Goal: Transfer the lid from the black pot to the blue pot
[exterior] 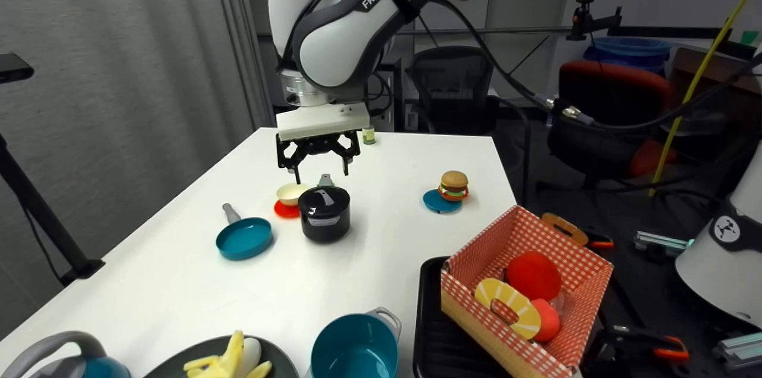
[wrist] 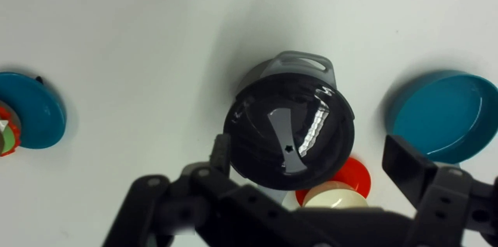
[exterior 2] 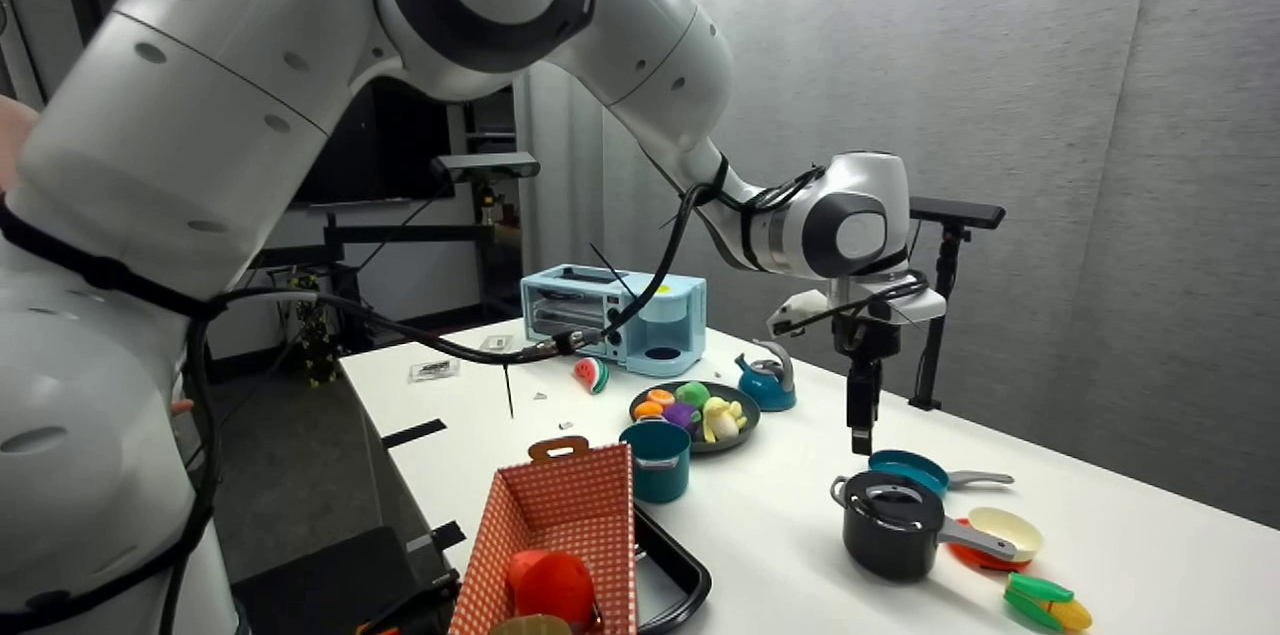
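Note:
The round lid (wrist: pixel 249 149), dark and see-through with a grey bar-shaped knob, rests on the black pot (exterior: pixel 324 229). In the wrist view it hides most of that pot; a grey side handle and a sliver of its wall show. Above the lid hangs my gripper (wrist: pixel 306 148), its fingers wide apart and nothing held. Both exterior views show a gap between the fingertips and the lid. Seen from the wrist, the lid lies nearer the left finger. The teal blue pot (exterior: pixel 354 348) stands uncovered, well away from the black pot, and is out of the wrist view.
Close to the black pot are a teal frying pan (exterior: pixel 244 239), a cream bowl (exterior 2: pixel 1005 530) on a red plate, and a toy corn (exterior 2: pixel 1045 603). A red-checked box (exterior: pixel 524 294) on a black tray flanks the blue pot. A food plate (exterior 2: pixel 745 427) and kettle (exterior 2: pixel 768 385) stand beyond.

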Robot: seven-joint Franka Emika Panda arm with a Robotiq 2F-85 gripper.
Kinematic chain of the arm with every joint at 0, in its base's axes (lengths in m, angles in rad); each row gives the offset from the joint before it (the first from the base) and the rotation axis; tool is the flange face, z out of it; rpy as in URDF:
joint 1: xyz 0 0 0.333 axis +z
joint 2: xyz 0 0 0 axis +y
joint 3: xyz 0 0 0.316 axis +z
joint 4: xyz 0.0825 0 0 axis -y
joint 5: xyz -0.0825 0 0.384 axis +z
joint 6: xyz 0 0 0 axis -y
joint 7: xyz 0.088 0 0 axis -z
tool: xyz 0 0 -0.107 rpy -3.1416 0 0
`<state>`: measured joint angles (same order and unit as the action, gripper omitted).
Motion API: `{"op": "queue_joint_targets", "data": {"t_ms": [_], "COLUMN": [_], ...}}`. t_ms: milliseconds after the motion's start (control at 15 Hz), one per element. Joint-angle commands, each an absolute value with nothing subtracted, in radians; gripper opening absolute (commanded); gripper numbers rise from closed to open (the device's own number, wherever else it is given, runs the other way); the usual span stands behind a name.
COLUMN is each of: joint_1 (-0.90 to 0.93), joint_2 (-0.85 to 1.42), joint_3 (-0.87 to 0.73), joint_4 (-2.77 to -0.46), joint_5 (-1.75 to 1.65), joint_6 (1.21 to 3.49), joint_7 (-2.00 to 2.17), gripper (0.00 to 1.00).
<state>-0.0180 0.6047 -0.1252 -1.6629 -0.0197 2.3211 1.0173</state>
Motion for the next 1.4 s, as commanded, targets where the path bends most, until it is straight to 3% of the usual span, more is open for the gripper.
{"op": "queue_joint_targets", "data": {"t_ms": [0, 1333], "joint_1": [-0.026, -0.042], "joint_2": [0.658, 0.799], "joint_3": [-0.125, -0.159], "joint_4": [-1.591, -1.493], "joint_5": [0.024, 0.016], "joint_6": [2.327, 2.32], "joint_7": [0.984, 0.981], "gripper": [1.0, 1.0]}}
